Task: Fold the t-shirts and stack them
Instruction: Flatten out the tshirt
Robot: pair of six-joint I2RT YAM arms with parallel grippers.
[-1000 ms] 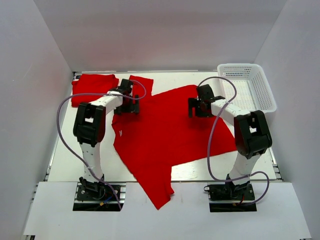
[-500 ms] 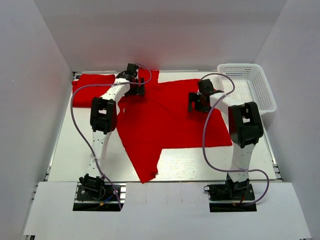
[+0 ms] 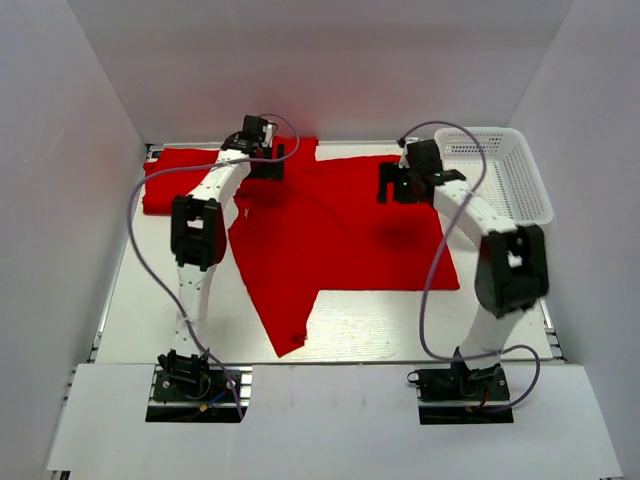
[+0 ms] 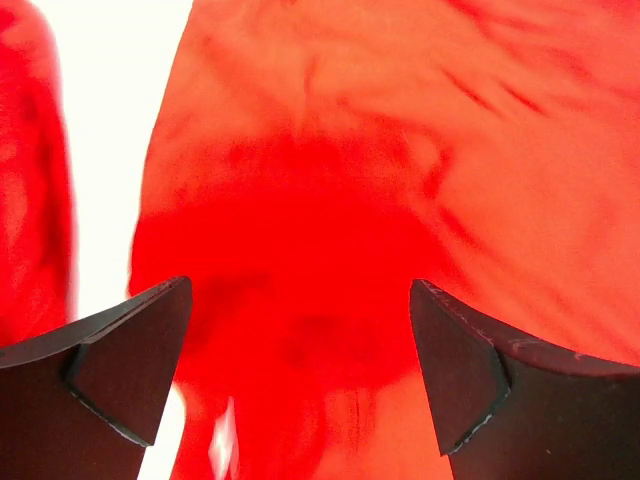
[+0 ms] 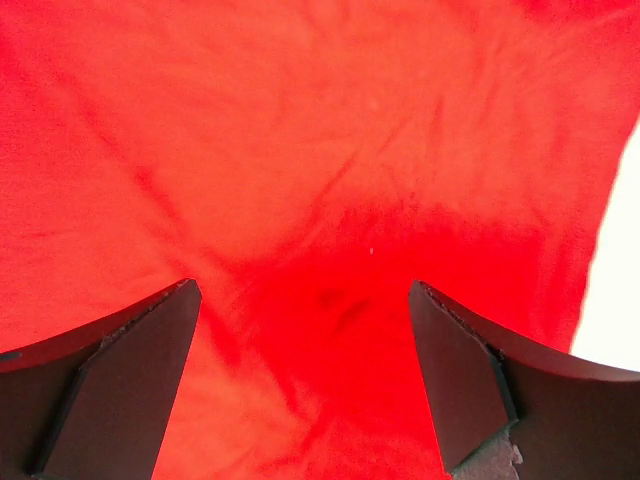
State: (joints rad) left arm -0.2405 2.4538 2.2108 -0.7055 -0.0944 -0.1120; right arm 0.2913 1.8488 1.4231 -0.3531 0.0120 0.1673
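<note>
A large red t-shirt (image 3: 340, 240) lies spread across the middle of the table, with one corner reaching toward the near edge. A second red t-shirt (image 3: 180, 178) lies folded at the far left. My left gripper (image 3: 262, 160) is open over the spread shirt's far left part. In the left wrist view the fingers (image 4: 120, 360) stand wide apart above red cloth (image 4: 330, 200), holding nothing. My right gripper (image 3: 402, 185) is open over the shirt's far right part. In the right wrist view its gripper (image 5: 300, 290) hangs over red cloth (image 5: 300, 130), empty.
A white plastic basket (image 3: 520, 205) stands at the far right corner, close to my right arm. White walls close in the table on three sides. A strip of bare table (image 4: 115, 130) separates the two shirts in the left wrist view.
Both arms moved toward the far edge and pulled the spread shirt with them. Its corner no longer hangs over the near edge. Both grippers now stand open above the cloth.
</note>
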